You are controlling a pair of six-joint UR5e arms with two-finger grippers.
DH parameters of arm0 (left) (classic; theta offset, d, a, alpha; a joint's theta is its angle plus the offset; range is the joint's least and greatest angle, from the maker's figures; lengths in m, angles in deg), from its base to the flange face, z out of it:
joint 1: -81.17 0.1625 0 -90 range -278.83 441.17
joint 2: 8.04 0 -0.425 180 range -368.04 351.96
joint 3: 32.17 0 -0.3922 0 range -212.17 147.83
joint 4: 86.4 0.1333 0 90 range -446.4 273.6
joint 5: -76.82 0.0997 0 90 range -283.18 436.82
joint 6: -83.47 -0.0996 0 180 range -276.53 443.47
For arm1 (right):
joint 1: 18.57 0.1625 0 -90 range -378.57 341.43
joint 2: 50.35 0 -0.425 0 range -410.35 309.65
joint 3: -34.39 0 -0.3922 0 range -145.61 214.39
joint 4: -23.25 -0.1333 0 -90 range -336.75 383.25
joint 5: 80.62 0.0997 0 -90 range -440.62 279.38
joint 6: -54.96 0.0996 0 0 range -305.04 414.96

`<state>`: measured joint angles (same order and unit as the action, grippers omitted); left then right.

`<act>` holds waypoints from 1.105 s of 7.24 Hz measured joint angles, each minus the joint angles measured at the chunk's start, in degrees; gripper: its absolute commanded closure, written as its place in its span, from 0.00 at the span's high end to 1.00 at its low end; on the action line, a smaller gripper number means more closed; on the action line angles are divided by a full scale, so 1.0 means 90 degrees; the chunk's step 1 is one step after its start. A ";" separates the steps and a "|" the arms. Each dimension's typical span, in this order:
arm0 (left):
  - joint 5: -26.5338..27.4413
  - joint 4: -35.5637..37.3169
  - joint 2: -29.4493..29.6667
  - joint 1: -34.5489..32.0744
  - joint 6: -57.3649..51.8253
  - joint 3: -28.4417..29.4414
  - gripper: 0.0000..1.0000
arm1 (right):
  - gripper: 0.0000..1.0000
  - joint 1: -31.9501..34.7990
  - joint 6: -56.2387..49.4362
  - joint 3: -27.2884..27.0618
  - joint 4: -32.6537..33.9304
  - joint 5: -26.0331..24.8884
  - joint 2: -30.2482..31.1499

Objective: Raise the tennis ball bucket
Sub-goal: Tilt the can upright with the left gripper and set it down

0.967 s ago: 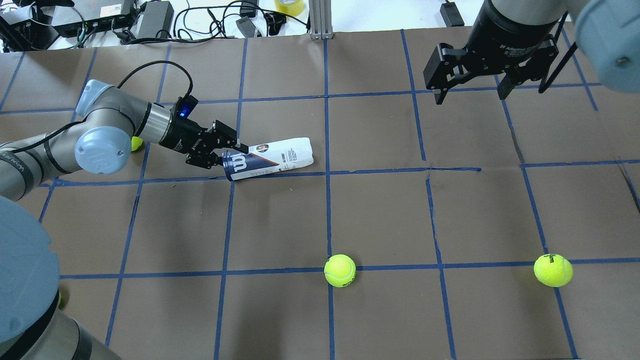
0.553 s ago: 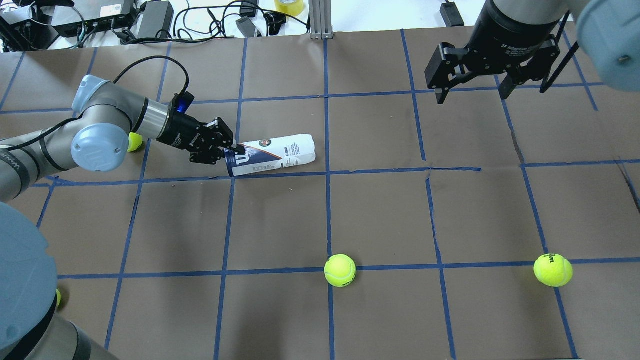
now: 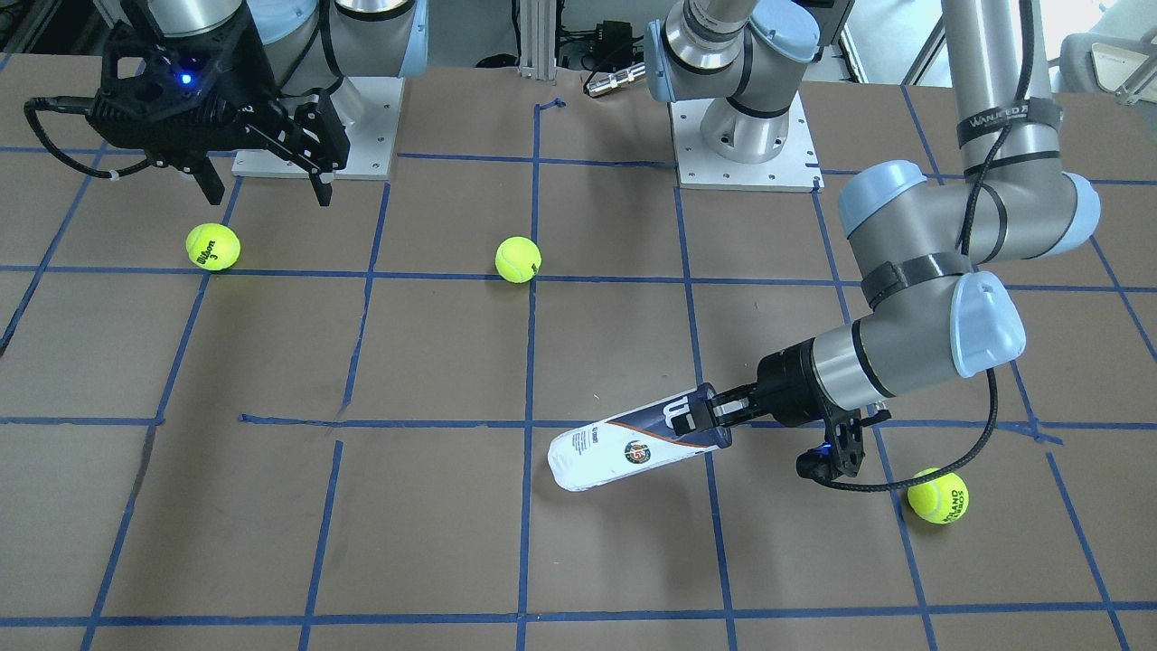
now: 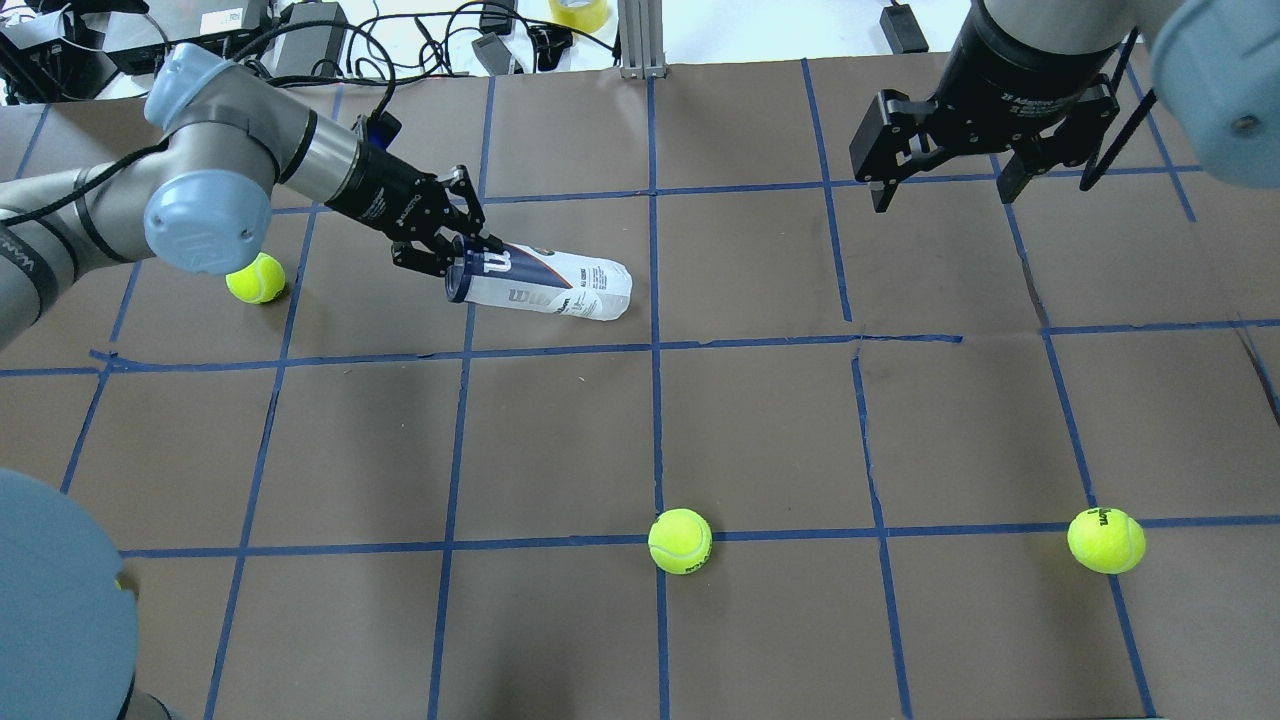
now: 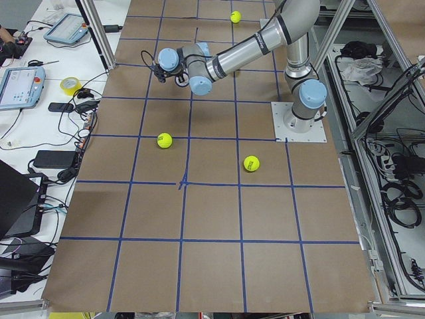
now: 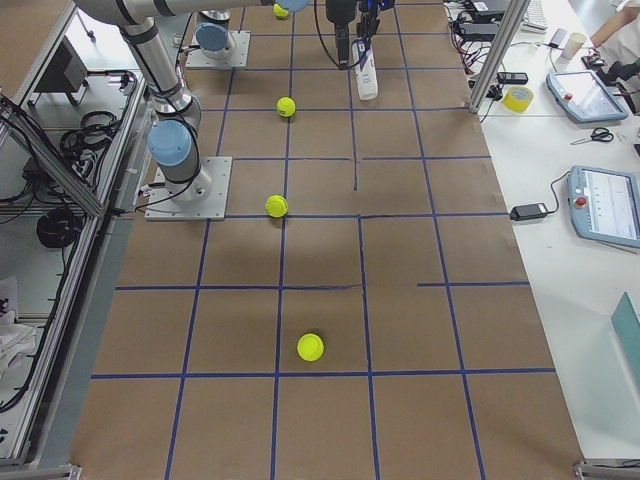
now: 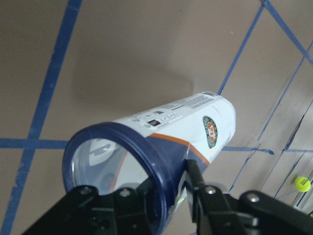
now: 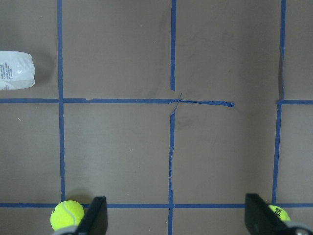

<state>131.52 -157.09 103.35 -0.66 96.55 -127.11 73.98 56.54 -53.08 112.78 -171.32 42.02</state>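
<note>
The tennis ball bucket [image 4: 545, 284] is a clear tube with a white label and a navy band. It hangs tilted, navy open end up and white end low near the brown paper; it also shows in the front view [image 3: 624, 448]. My left gripper [image 4: 466, 262] is shut on the navy rim, one finger inside and one outside, as the left wrist view [image 7: 168, 183] shows. My right gripper [image 4: 942, 192] is open and empty, high over the far right of the table, well away from the bucket [image 8: 17, 71].
Yellow-green tennis balls lie on the taped grid: one by my left arm [image 4: 255, 278], one at the near middle [image 4: 680, 541], one at the near right [image 4: 1105, 540]. Cables and power bricks [image 4: 300, 40] line the far edge.
My left gripper has risen and moved toward the far side, and has closed on the navy rim. The bucket's navy end came up and the tube swung and rolled. The right arm stayed.
</note>
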 measured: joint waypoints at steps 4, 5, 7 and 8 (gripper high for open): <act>0.1542 -0.0365 -0.0252 -0.0643 0.0476 0.0824 0.00 | 1.00 0.0001 0.0008 -0.0007 0.0010 0.0000 0.0000; 0.2055 -0.0383 -0.0228 -0.0834 0.0448 0.1030 0.00 | 1.00 0.0003 0.0009 -0.0007 0.0013 0.0000 0.0000; 0.2821 -0.0381 -0.0065 -0.1116 0.0115 0.1428 0.00 | 1.00 0.0002 0.0010 -0.0007 0.0007 0.0000 0.0000; 0.3105 -0.0344 0.0052 -0.1267 -0.0083 0.1575 0.00 | 1.00 0.0000 0.0010 -0.0007 0.0005 0.0000 0.0000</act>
<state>159.46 -160.19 103.82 -12.06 95.80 -112.94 73.98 56.63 -53.15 112.83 -171.32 42.02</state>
